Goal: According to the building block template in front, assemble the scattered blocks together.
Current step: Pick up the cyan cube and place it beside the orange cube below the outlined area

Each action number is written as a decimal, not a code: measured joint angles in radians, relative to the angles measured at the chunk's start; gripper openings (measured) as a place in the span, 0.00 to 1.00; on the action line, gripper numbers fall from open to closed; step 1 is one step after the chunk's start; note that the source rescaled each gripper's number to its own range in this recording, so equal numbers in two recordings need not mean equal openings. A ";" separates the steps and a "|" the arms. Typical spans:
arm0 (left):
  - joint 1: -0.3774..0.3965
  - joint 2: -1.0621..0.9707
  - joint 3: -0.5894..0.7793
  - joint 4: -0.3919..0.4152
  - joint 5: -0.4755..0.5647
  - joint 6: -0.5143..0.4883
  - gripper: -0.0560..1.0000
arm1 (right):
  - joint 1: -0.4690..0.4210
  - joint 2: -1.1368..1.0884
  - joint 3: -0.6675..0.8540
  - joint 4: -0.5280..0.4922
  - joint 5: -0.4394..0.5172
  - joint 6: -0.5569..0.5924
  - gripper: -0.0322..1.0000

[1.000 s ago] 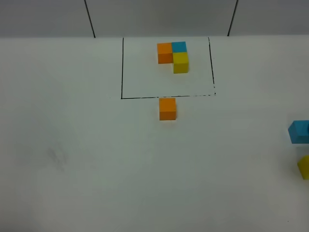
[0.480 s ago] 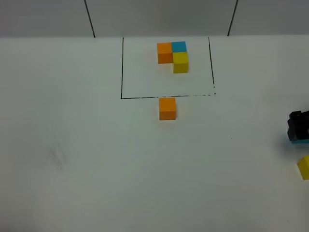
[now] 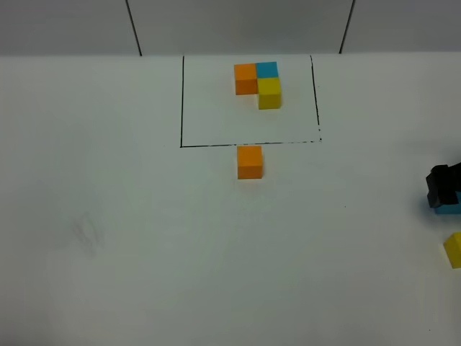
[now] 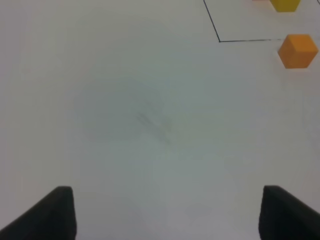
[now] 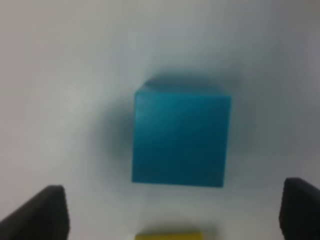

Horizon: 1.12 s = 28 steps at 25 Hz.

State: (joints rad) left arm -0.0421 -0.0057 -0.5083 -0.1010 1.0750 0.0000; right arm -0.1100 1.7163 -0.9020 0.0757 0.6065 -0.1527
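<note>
The right tool (image 5: 175, 212) stands wide, its tips either side of the blue cube (image 5: 180, 137) without touching it, at the counter's (image 3: 144, 238) 3 o'clock edge. The yellow cube (image 3: 454, 250) lies near, at the blue cube's 6 o'clock. The orange cube (image 3: 250, 161) sits just outside the black frame (image 3: 182, 101), at 6 o'clock from the template (image 3: 258, 85). The left tool (image 4: 167, 215) hangs wide, holding nothing.

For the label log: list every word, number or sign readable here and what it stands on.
No readable text anywhere. The template cubes, the loose orange cube, blue cube and yellow cube have plain faces; the white table bears only a drawn black rectangle, no letters or numbers.
</note>
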 joint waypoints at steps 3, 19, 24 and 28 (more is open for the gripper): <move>0.000 0.000 0.000 0.000 0.000 0.000 0.71 | -0.002 0.039 -0.030 0.001 -0.010 0.008 0.77; 0.000 0.000 0.001 0.000 0.000 0.000 0.71 | -0.021 0.129 -0.047 -0.022 -0.038 0.088 0.32; 0.000 0.000 0.001 0.000 0.000 0.000 0.71 | -0.012 0.129 -0.058 -0.029 -0.005 0.077 0.28; 0.000 0.000 0.001 0.000 0.000 0.000 0.71 | 0.085 0.130 -0.155 -0.092 0.084 -0.018 0.28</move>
State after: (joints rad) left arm -0.0421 -0.0057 -0.5075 -0.1010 1.0750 0.0000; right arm -0.0253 1.8467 -1.0566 -0.0168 0.6908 -0.1706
